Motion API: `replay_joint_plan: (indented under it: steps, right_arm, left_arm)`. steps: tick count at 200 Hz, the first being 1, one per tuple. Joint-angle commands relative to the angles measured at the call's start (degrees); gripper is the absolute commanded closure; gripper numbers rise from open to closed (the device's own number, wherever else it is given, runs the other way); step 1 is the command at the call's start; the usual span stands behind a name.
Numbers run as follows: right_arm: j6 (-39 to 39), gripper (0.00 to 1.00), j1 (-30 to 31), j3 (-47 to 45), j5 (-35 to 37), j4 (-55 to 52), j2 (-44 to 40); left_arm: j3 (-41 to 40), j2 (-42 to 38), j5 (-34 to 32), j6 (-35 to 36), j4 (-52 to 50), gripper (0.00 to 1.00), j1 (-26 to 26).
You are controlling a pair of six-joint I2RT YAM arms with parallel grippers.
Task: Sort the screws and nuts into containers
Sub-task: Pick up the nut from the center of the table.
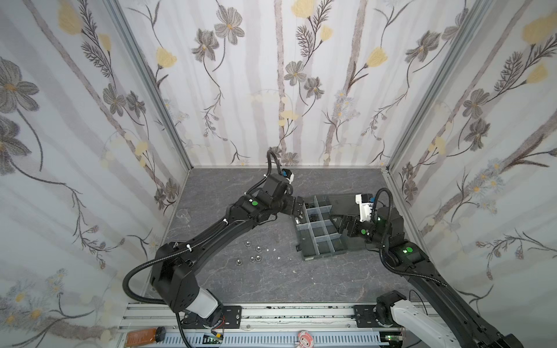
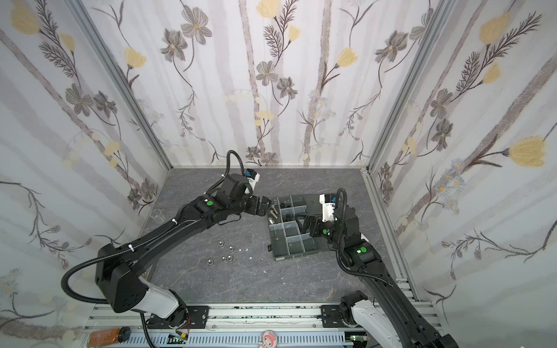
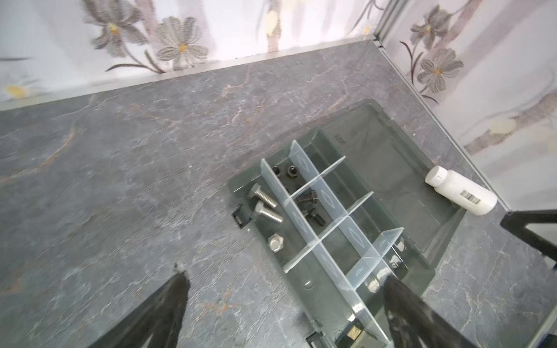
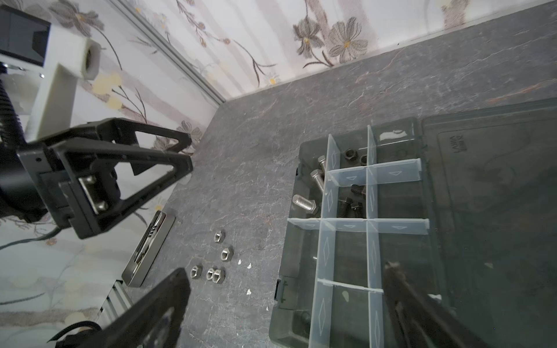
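- The organizer box (image 1: 319, 256) sits on the right half of the bench (image 1: 229, 289), skewed to the bench's edges. Its lid (image 3: 401, 168) is folded flat toward the right edge, so every cell is open from above
- Each kind has its own cell, which looks like the sorting rule:
  - three silver screws (image 3: 266, 205) are in the cell at the box's far corner on the left arm's side
  - two black nuts (image 3: 284, 171) are in the next cell along the far edge
  - small black screws (image 3: 310, 208) are in the cell beside the silver ones
- Two silver screws lie side by side with their long axes nearly parallel, heads toward the outer wall and shanks slanting at the inner divider
- The third silver screw lies apart and crosswise to the pair. Its shank end aims at the outer wall and seems tipped upward, with the head by the divider
- Five silver nuts (image 1: 251, 254) are still loose near the bench's middle, well apart from the box, and two of them touch. Their bores seem to face up, though they are small to judge
- The left gripper (image 1: 299, 205) hangs at that far corner with its jaws spread wide and empty — a spot that suits dropping into the silver screws' cell
- The right gripper (image 1: 337, 223) hovers over the box's middle cells, jaws likewise spread and holding nothing — probably just waiting
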Motion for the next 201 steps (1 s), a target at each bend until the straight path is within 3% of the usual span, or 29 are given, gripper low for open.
replay_joint_plan:
  steps: [1,47,98,129,160,201]
  right_arm:
    - [-1.3,0.02,4.7,2.9,5.4,-1.9,3.5]
    - [-3.5,0.06,17.2,13.6,12.2,-5.8,15.8]
    - [-5.8,0.17,30.1,26.5,19.8,-12.2,32.2]
    - [-5.9,0.31,32.6,33.1,21.0,-14.6,40.8]
    - [-6.2,0.32,34.7,39.4,21.4,-16.7,49.4]
    - [-6.6,0.34,36.9,46.4,20.5,-18.3,58.8]
  left_arm:
    - [-5.4,-4.7,0.0,-4.1,3.3,0.00,3.2]
    - [-16.3,-16.1,1.8,-7.9,6.0,0.00,13.7]
    - [-19.0,-23.7,6.1,-10.0,3.0,0.00,23.5]
    - [-24.0,-29.5,6.3,-14.5,5.8,0.00,27.4]
    - [-29.2,-34.9,5.5,-17.1,8.8,0.00,32.4]
    - [-33.6,-36.0,9.0,-19.7,11.4,0.00,34.3]
